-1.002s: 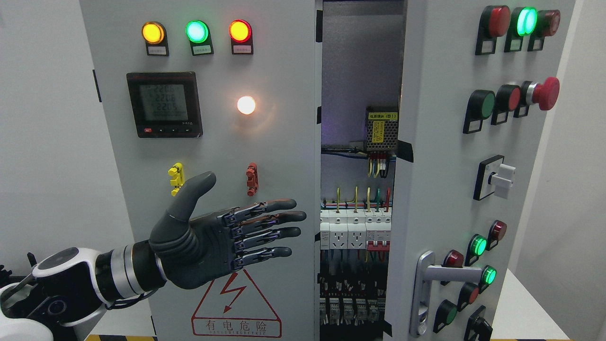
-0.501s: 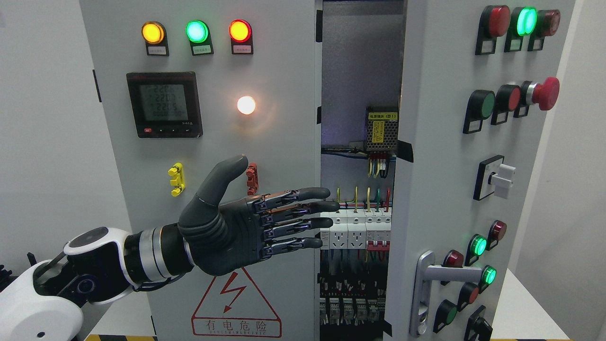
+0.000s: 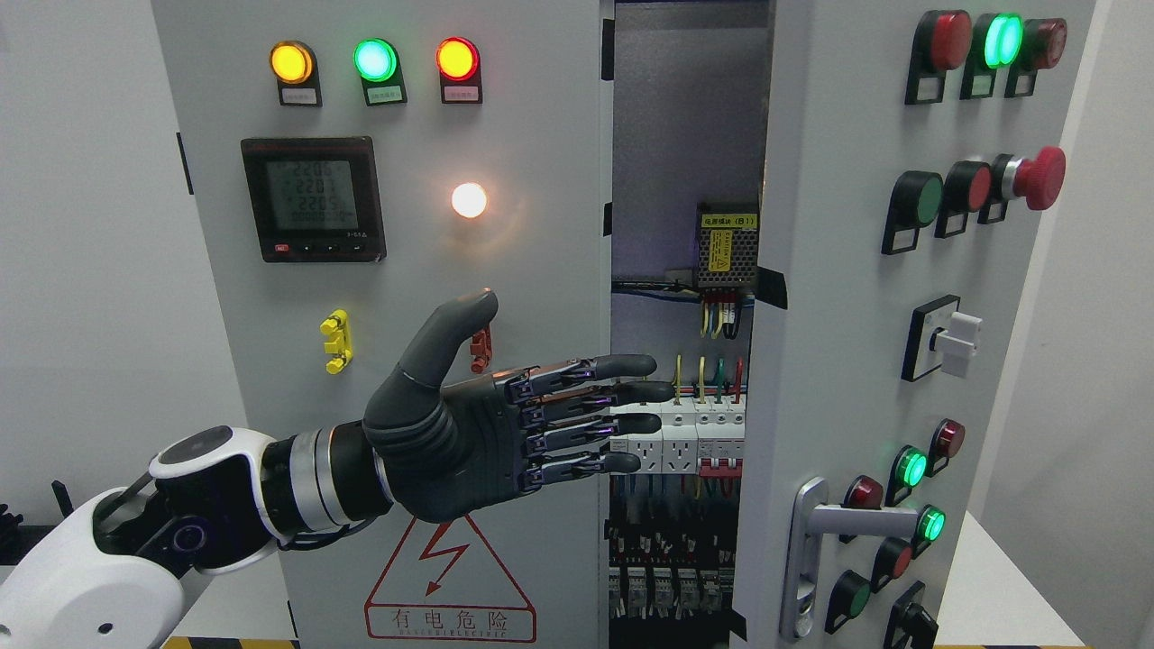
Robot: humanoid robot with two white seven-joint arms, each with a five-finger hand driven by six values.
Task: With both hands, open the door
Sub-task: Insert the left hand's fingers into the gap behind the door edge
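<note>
A grey electrical cabinet fills the head view. Its left door (image 3: pixel 406 270) is closed flat, while the right door (image 3: pixel 865 297) stands partly swung outward, its silver lever handle (image 3: pixel 834 523) low on its left side. Between them a gap shows the interior (image 3: pixel 685 433) with breakers and wiring. My left hand (image 3: pixel 577 415), dark with fingers stretched out flat and thumb up, is open in front of the left door's right edge. Its fingertips (image 3: pixel 654 392) cross into the gap, holding nothing. My right hand is out of view.
The left door carries three lit lamps (image 3: pixel 374 61), a digital meter (image 3: pixel 313 198), a white lamp (image 3: pixel 469 199) and a danger triangle (image 3: pixel 448 577). Buttons, a red stop knob (image 3: pixel 1037 178) and a rotary switch (image 3: pixel 942 338) stick out of the right door. White table (image 3: pixel 1001 586) below right.
My left hand has moved right and slightly up, from in front of the left door to its edge, so the fingertips now reach over the gap. The doors have not moved.
</note>
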